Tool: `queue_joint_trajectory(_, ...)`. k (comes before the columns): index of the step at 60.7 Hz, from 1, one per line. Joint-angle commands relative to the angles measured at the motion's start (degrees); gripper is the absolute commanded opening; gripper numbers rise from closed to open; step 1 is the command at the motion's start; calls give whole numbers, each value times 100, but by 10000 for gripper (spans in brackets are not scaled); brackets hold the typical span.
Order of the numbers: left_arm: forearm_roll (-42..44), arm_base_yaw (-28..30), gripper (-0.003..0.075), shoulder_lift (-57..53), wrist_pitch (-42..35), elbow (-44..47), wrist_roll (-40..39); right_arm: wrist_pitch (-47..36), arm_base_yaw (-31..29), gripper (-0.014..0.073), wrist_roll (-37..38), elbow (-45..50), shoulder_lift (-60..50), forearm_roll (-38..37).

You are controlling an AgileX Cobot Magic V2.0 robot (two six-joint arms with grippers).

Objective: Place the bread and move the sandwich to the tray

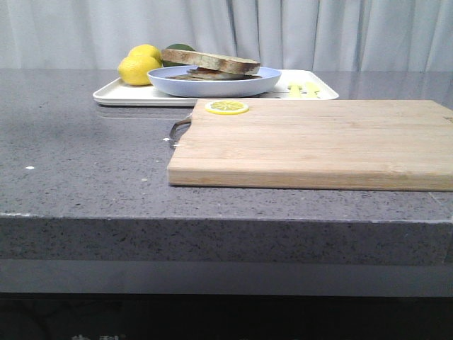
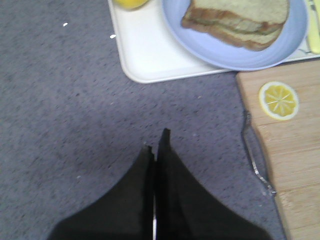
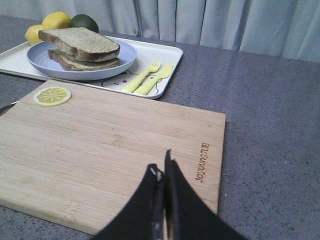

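Grey speckled counter (image 1: 85,163) carries everything. Wooden cutting board (image 1: 318,142) sits front-right on it, metal handle (image 2: 255,155) on its left edge, bare apart from a lemon-slice disc (image 1: 227,107) at its far-left corner. Cream tray (image 1: 117,94) lies just behind the board, close to its far edge. On the tray: pale blue plate (image 1: 212,83), two lemons (image 1: 139,69) with a green fruit (image 3: 85,22) behind them to the left, yellow fork and knife (image 3: 150,78) to the right. Sandwich (image 3: 82,61) is on the plate; top bread (image 3: 80,42) rests tilted on it, no egg visible. Left gripper (image 2: 156,145) hangs over bare counter, fingers together, empty. Right gripper (image 3: 162,167) hangs over the board's near-right part, fingers together, empty
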Motion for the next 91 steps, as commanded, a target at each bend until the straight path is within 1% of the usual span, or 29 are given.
queue_joint_trajectory(1,50,211,-17,-902,-882,749,-43,-462,-6,-109,-5,-144,7,55)
queue_joint_trajectory(9,74,383,-17,-1995,-1850,2013,175,-462,-6,-109,-5,-144,7,55)
queue_joint_trajectory(20,157,383,-17,-3574,-3114,3608,188,-462,-6,-109,-5,-144,7,55)
queue_joint_trajectory(26,157,383,-17,-4414,-3684,4359,188,-462,-6,-109,-5,-144,7,55)
queue_joint_trajectory(33,157,383,-17,-5457,-4279,5247,188,-457,-6,-109,-5,-144,7,55)
queue_joint_trajectory(43,157,383,-17,-6527,-4765,6093,188,-457,-6,-109,-5,-144,7,55)
queue_joint_trajectory(51,157,383,-17,-6999,-5259,6318,188,-457,-6,-109,-5,-144,7,55)
queue_joint_trajectory(54,157,383,-17,-7086,-5310,6332,188,-457,-6,-109,-5,-144,7,55)
queue_joint_trajectory(91,144,383,-17,-7112,-5273,6359,188,-457,-6,-109,-5,-144,7,55)
